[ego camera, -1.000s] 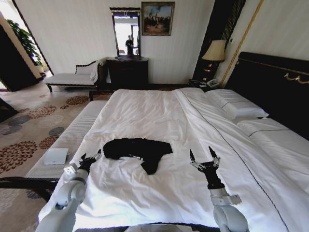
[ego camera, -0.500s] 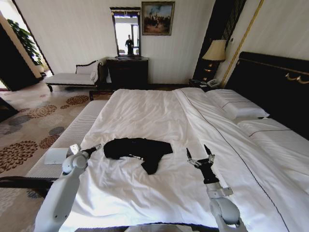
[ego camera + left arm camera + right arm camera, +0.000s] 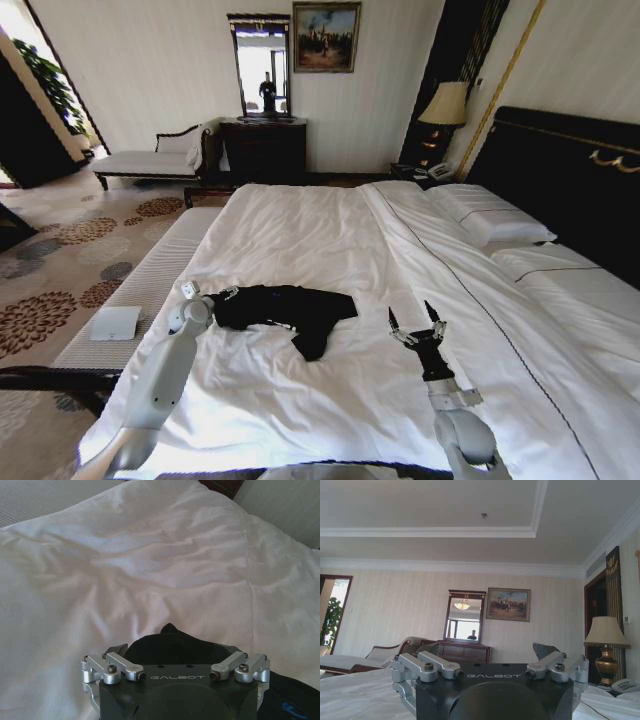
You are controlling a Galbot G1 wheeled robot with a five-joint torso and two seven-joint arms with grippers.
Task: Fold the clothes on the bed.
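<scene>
On the white bed (image 3: 300, 230), near its foot: black T-shirt (image 3: 290, 305), long axis across the bed. Left gripper (image 3: 228, 293) at the shirt's left edge, apparently touching; fingers spread, nothing visibly held. Right gripper (image 3: 415, 327) well apart to the right, pointing up, fingers spread wide, empty. Left arm nearer.

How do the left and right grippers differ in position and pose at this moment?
The left gripper sits at the left edge of the black T-shirt, while the right gripper stands apart from it over bare white duvet. The left gripper points sideways toward the shirt, low at the fabric; the right gripper points up with fingers spread open. Both are over the bed.
</scene>
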